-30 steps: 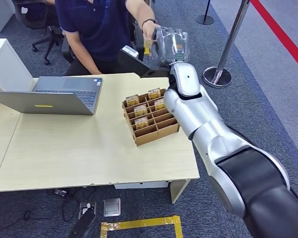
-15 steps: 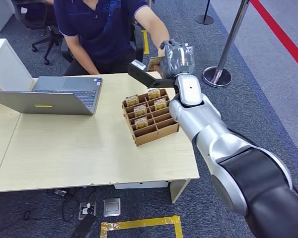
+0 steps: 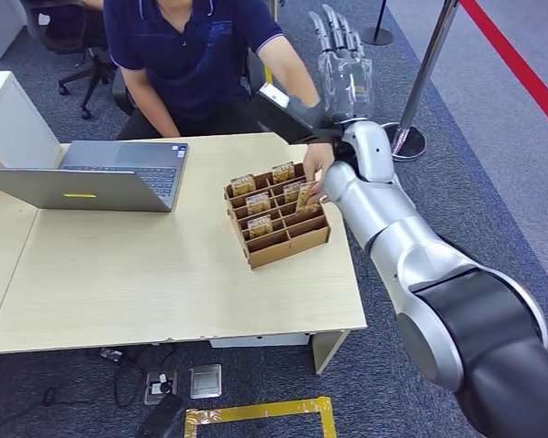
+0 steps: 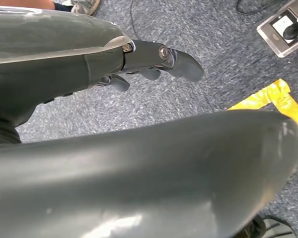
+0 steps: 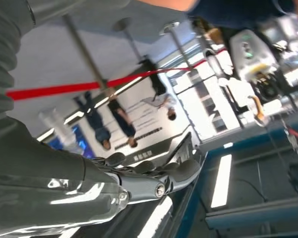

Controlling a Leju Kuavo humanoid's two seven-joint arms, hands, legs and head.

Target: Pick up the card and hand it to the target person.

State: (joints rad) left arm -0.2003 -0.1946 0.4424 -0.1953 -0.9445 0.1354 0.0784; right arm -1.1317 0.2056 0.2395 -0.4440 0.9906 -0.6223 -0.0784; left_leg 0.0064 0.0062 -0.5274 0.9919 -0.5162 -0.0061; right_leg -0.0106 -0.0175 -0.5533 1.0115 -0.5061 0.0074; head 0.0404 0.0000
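My right hand (image 3: 342, 64) is raised beyond the table's far right corner, its fingers spread upward with nothing in them; in the right wrist view the same hand (image 5: 151, 181) shows straight, empty fingers. The seated person in a dark blue shirt (image 3: 188, 50) reaches a hand (image 3: 317, 160) down to the cardboard card box (image 3: 285, 242) and holds a small yellow-brown card (image 3: 304, 196) at its right side. More cards stand in the box's far compartments. My left hand (image 4: 155, 57) hangs over grey carpet, fingers out straight and empty.
A grey laptop (image 3: 106, 173) lies open at the back left of the light wooden table (image 3: 154, 274). A stanchion base (image 3: 402, 137) stands right of my raised hand. A floor socket (image 3: 205, 380) and yellow tape (image 3: 258, 412) lie below the table's front edge.
My right hand let go of the card, rose and spread its fingers. The person took the card and lowered it to the box.
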